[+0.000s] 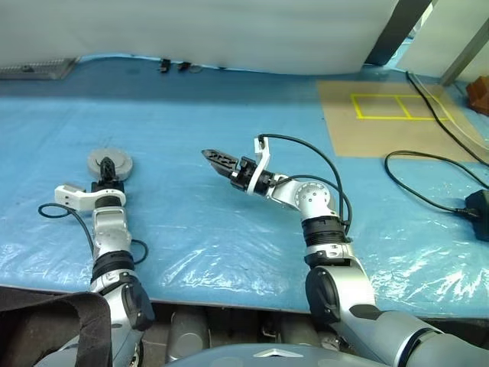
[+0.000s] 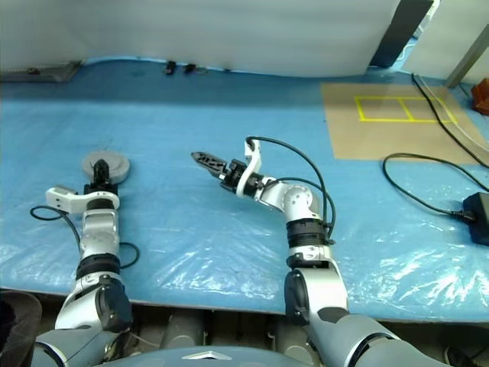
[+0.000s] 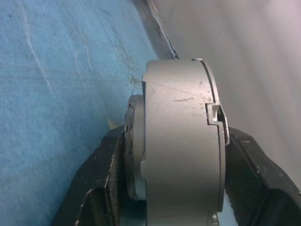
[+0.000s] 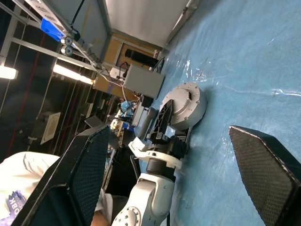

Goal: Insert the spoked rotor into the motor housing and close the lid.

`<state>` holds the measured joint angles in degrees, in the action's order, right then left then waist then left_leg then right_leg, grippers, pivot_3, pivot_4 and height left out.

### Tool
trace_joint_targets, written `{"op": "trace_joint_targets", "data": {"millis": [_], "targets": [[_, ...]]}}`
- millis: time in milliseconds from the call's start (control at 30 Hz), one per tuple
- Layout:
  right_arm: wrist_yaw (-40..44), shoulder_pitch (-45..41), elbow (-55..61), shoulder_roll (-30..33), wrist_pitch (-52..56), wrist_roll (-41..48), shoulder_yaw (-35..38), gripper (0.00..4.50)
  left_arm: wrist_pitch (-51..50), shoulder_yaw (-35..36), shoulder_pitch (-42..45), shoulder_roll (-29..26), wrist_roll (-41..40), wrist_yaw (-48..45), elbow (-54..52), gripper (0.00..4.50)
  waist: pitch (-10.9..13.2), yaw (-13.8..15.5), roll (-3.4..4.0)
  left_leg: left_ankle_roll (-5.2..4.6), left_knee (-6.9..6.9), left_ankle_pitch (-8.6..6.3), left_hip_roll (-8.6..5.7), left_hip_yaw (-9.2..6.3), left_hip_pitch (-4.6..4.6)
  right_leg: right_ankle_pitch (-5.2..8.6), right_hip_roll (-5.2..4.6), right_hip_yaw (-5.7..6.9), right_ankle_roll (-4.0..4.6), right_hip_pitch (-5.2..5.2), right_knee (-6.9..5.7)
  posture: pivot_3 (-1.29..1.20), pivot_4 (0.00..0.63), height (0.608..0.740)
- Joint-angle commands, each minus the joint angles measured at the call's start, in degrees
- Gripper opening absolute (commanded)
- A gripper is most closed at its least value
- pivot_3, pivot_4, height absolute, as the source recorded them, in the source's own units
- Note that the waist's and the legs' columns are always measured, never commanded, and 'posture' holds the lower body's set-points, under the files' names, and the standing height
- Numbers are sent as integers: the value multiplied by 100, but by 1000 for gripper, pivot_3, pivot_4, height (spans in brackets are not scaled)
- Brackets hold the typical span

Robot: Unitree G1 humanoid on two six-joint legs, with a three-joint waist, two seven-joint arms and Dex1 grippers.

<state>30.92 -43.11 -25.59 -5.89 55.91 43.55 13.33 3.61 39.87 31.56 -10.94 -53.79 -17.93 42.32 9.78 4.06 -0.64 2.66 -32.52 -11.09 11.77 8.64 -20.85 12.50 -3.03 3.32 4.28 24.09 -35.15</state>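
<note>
The motor housing (image 1: 109,161) is a round silver puck resting on the blue table at the left. It looks closed: no copper windings show, and I cannot tell which face is the lid. My left gripper (image 1: 108,169) is shut on the housing across its thickness. In the left wrist view its black fingers (image 3: 101,179) press both sides of the housing (image 3: 181,150). The spoked rotor is out of view. My right gripper (image 1: 215,159) hovers open over the middle of the table, pointing left toward the housing (image 4: 186,106), with nothing between its fingers (image 4: 89,174).
The table is covered with a blue sheet under clear plastic (image 1: 229,245). A brown board with yellow tape squares (image 1: 390,115) lies at the back right. Black cables (image 1: 428,164) and a black adapter (image 1: 480,205) lie at the right edge. Small dark clips (image 1: 174,66) sit at the far edge.
</note>
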Motion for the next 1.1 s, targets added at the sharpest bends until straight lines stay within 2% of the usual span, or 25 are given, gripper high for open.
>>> {"op": "trace_joint_targets", "data": {"millis": [33, 267, 467, 667, 800, 967, 1100], "targets": [[76, -17, 271, -30, -53, 100, -43, 4214, 252, 119, 77, -130, 159, -75, 61, 2572, 0, 0, 0, 0, -1, 0, 1, 0, 0, 0, 0, 0, 0, 0, -3, 0, 150, 740], [98, -12, 273, -32, -116, 84, -83, 4214, 418, 156, 46, -78, 303, 49, 61, 2572, 0, 0, 0, 0, -8, 0, 1, 0, 0, 1, -2, -1, 2, 0, -8, 0, 150, 740], [123, -26, 237, 18, -187, 40, -108, 4265, 620, 209, -32, 28, 372, 314, -183, 4434, -1, -7, 1, 0, -6, 0, 0, 0, 1, 1, -2, -2, 3, 0, -10, 0, 150, 740], [259, -1, 283, 215, -467, -289, -403, 4265, 898, 160, -310, 292, 548, 861, -1095, 4476, 0, -10, 1, 1, -6, -1, 0, 1, -1, 3, -3, -4, 4, 1, -8, 0, 150, 740], [363, 66, 386, 346, -630, -445, -582, 4265, 693, -216, -719, 309, 1073, 1331, -1751, 4476, 0, -8, 0, 1, -1, -1, -1, 0, -4, 1, -3, -4, 2, 1, 1, 0, 150, 740], [457, 280, 721, 583, -1010, -830, -926, 4265, 186, -700, -1373, 114, 1884, 2011, -2964, 4476, 1, -4, -1, 0, -1, -1, 0, -1, -6, 1, -4, -2, 1, 1, 6, 0, 150, 740], [769, 588, 1249, 742, -1709, -1083, -1145, 4265, -819, -1114, -1882, -158, 1530, 1661, -4178, 4476, 1, -6, -2, 0, -2, -1, 0, -2, -6, 3, -4, -1, 4, 1, 5, 0, 150, 740]]}}
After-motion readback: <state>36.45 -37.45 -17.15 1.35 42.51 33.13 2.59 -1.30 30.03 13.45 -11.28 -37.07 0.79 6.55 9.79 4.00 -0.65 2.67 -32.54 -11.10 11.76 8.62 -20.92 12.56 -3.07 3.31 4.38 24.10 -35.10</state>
